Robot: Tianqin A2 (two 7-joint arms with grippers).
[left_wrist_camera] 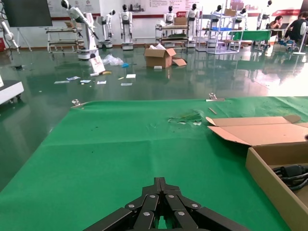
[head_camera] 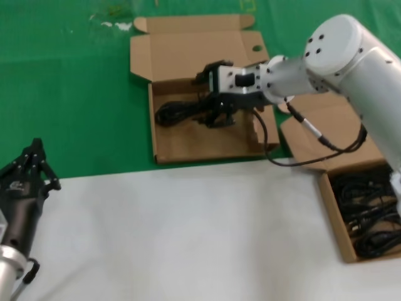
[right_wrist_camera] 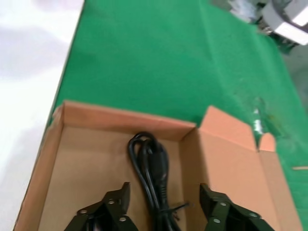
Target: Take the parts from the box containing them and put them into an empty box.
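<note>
Left claw: parked at the near left worktop edge, fingers drawn together, holding nothing. Centre: box with finger holes on the green mat, one black cable bundle inside it. Right claw: above that bundle, fingers spread wide either side of it, nothing gripped. Far right: plain box holding the remaining cables. The cables look light, limp and glossy; best pinched across the bunched middle, where strands cannot slide apart.
</note>
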